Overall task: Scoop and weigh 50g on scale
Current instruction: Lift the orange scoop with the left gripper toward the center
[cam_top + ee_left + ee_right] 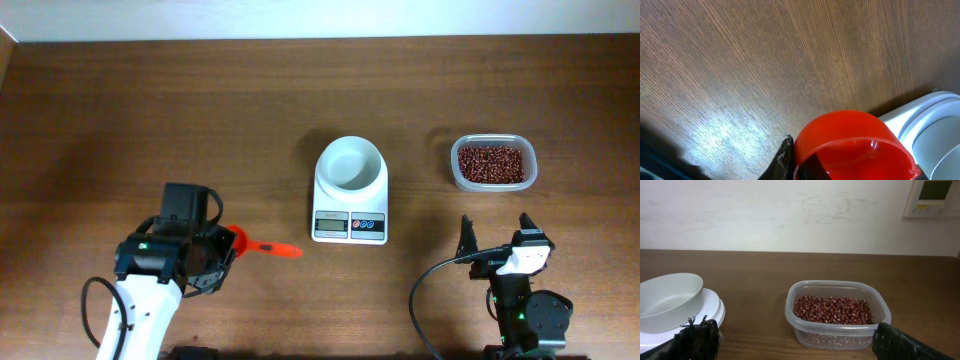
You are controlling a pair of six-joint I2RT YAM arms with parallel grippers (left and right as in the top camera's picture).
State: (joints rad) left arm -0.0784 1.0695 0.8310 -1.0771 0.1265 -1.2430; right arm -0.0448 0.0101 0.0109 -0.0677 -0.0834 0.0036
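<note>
Dark wood-grain table (150, 110) fills your whole workspace, and a pale wall (790, 210) stands behind it with a white panel (935, 197) mounted high, far right of your right jaws.

Your left arm (140, 300) comes in low on the near side. Your left jaws are closed on the red scoop (262, 247), which juts out from them toward the scale. In the left wrist view its red bowl (852, 142) sits right in front of the jaws, with the white edge of the scale just beyond it on the right.

Your right arm (520, 305) sits on the near side too. Your right jaws stand wide open, holding nothing, and both dark fingers (695, 337) show at the bottom corners of the right wrist view.

The scale (350, 205) stands ahead and to the left of your right jaws, and off to the right of your left jaws. Its round white bowl (350, 163) shows a bare white inside. The grey display (331, 226) and blue buttons (368, 226) face the near edge, and you cannot read the display.

A clear plastic tub (840, 330) rests straight ahead of your right jaws, between the lines of the two fingers and apart from them. The beans (832, 310) lie in that tub as a loose red-brown layer.
</note>
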